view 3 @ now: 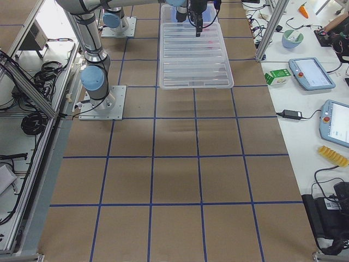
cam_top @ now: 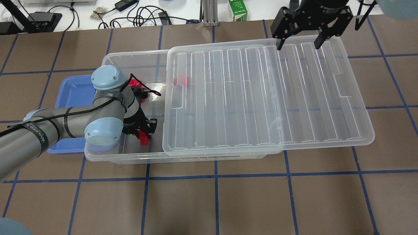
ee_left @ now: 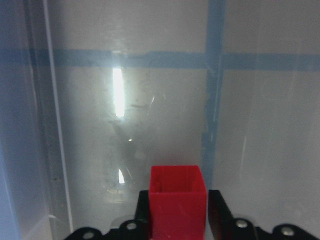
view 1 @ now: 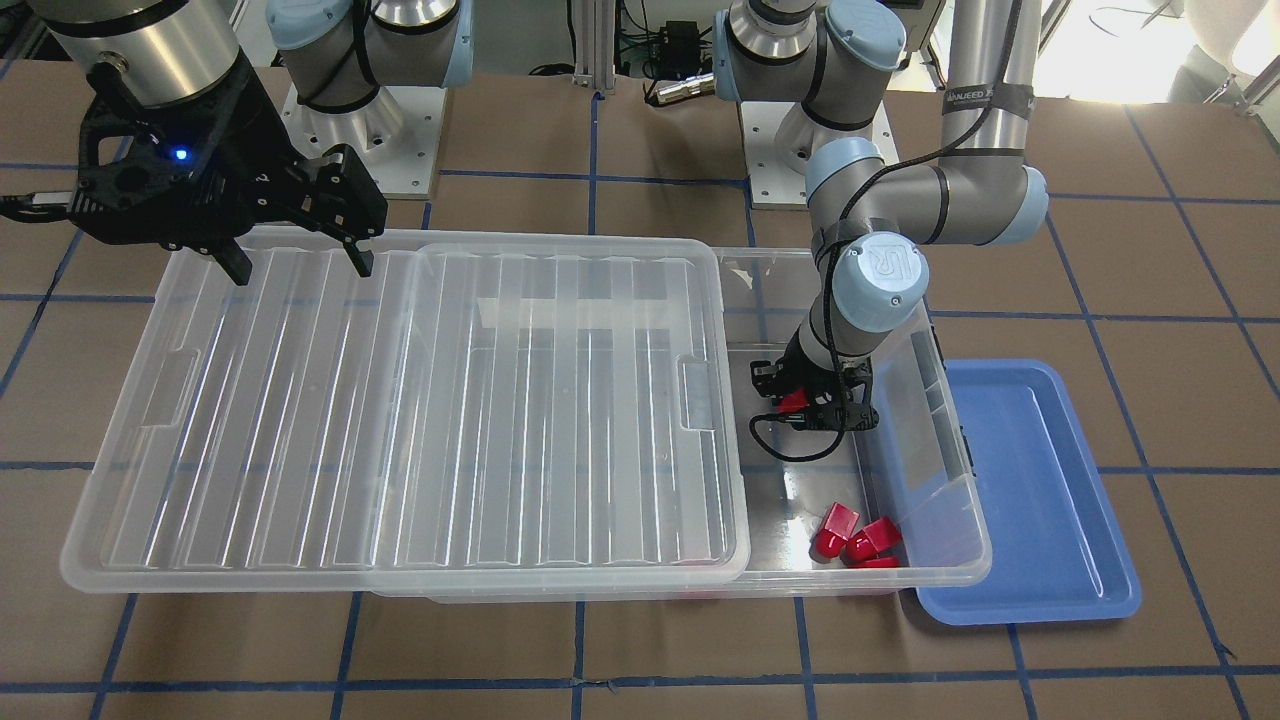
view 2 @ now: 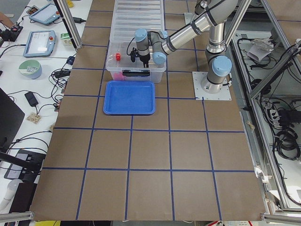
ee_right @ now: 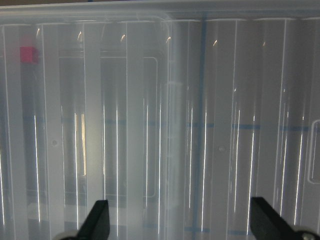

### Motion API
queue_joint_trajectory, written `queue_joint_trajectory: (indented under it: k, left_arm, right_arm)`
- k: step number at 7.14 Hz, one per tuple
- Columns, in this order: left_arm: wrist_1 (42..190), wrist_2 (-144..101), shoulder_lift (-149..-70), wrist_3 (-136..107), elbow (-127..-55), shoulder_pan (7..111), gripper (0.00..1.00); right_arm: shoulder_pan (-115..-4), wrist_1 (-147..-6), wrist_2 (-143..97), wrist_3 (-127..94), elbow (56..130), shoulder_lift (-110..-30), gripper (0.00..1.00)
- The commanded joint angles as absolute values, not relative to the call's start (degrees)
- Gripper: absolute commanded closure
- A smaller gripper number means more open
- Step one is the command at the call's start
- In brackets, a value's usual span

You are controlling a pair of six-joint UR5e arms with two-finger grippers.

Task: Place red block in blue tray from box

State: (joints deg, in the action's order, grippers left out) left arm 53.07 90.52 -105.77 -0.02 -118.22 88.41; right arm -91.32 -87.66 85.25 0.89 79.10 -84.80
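Observation:
My left gripper (view 1: pixel 803 412) is down inside the open end of the clear box (view 1: pixel 930 560) and is shut on a red block (ee_left: pixel 178 197). The block shows between the fingers in the overhead view (cam_top: pixel 143 141), close above the box floor. Several more red blocks (view 1: pixel 855 535) lie in the box's corner nearest the blue tray (view 1: pixel 1040 480). The tray sits empty on the table against the box's end. My right gripper (view 1: pixel 300 262) is open and empty, hovering over the far end of the lid (view 1: pixel 400 400).
The ribbed lid (cam_top: pixel 261 98) is slid sideways, covers most of the box and overhangs its far end. One red block (cam_top: pixel 181 81) lies under the lid's edge. The box walls stand between the left gripper and the tray (cam_top: pixel 73 94).

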Motion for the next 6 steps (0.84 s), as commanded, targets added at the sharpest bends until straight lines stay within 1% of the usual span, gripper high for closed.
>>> queue_joint_trajectory:
  k: [1,2,3,4,6]
  left_arm:
    - [55.35,90.53,-103.9,0.18,-114.9,88.42,1.0]
    - [61.98,90.27,-102.84,0.18,-110.35,88.42,1.0]
    - [72.49,89.48,-101.79,0.18,-102.91,88.42,1.0]
    - [79.56,89.47,-101.17,0.26,-97.09,88.68,1.0]
    - [89.52,89.73,-100.37,0.61,-89.07,87.81,1.0]
  right_arm:
    - [-91.32,-87.63,85.25,0.88,79.1,-84.81,0.0]
    - [-91.32,-87.54,85.25,0.88,79.1,-84.81,0.0]
    - [-91.32,-87.54,85.25,0.97,79.1,-84.81,0.0]
    - [-91.32,-87.54,85.25,0.97,79.1,-84.81,0.0]
    - [-91.32,-87.63,85.25,0.88,79.1,-84.81,0.0]
